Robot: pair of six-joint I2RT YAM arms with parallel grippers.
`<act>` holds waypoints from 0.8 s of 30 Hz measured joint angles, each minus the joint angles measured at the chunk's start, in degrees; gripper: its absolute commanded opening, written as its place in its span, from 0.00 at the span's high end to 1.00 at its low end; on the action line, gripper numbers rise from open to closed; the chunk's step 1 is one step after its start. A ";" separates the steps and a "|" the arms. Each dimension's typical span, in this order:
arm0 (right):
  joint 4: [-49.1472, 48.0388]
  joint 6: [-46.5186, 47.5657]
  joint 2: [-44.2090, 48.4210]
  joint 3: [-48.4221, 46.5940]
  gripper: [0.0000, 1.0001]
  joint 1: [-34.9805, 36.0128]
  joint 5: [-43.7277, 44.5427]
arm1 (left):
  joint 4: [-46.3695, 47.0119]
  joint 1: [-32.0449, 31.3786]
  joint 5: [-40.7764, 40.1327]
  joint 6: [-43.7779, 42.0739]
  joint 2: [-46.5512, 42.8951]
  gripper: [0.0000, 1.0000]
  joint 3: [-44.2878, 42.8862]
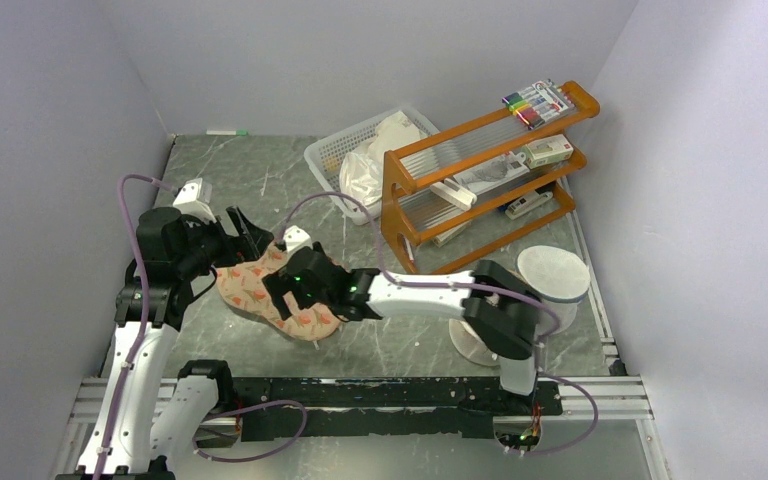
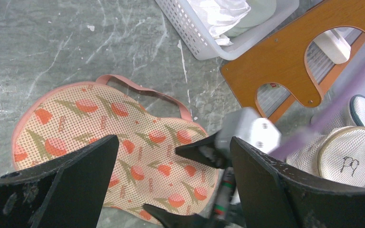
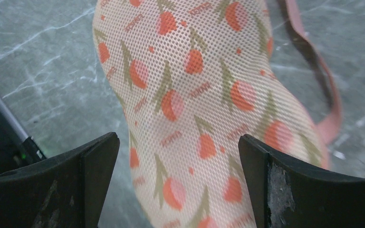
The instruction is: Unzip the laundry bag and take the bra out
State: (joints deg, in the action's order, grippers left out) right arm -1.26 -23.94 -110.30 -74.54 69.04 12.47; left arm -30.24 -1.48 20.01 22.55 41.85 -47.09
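The laundry bag (image 1: pixel 248 284) lies flat on the table, peach mesh with red-orange flowers and a pink zip rim (image 2: pixel 142 90). It looks shut, and the bra is hidden. My left gripper (image 1: pixel 245 235) is open and hovers above the bag's far edge; in the left wrist view (image 2: pixel 173 164) the bag (image 2: pixel 100 128) lies between its fingers. My right gripper (image 1: pixel 282 292) is open and low over the bag's right lobe, its fingertips (image 2: pixel 197 152) in the air above the fabric. In the right wrist view (image 3: pixel 178 164) the bag (image 3: pixel 204 90) fills the gap, with the pink rim (image 3: pixel 330 118) at right.
A white basket (image 1: pixel 332 160) with plastic bags stands at the back. An orange wooden rack (image 1: pixel 405 225) with pens and boxes stands right of it. A white round mesh drum (image 1: pixel 555 272) sits by the right arm and also shows in the left wrist view (image 2: pixel 347 159).
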 measured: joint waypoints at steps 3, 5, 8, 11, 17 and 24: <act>2.12 0.92 8.70 5.29 0.00 -0.17 -0.28 | -0.02 -0.07 0.20 -0.02 -0.04 0.00 0.02; 3.30 0.85 14.69 8.94 0.00 -0.20 -0.81 | -0.02 -0.07 0.28 -0.02 -0.07 0.01 0.02; 5.18 -0.26 22.84 15.19 0.03 -0.17 -1.90 | 0.00 -0.07 0.70 -0.02 -0.07 0.00 0.04; 6.84 -2.23 26.80 21.44 0.13 0.42 -2.69 | 0.00 -0.07 1.01 -0.02 -0.04 0.00 0.04; 9.81 -7.80 26.97 29.53 0.31 5.01 -2.19 | 0.02 -0.07 1.95 -0.04 -0.07 0.00 0.09; 5.88 -11.45 21.42 30.29 0.53 6.56 1.40 | 0.04 -0.07 2.32 -0.04 -0.15 0.00 0.59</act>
State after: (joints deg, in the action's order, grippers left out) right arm 4.62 -35.40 -88.88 -44.25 75.59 13.87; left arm -30.20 -1.54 22.33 22.50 41.69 -46.50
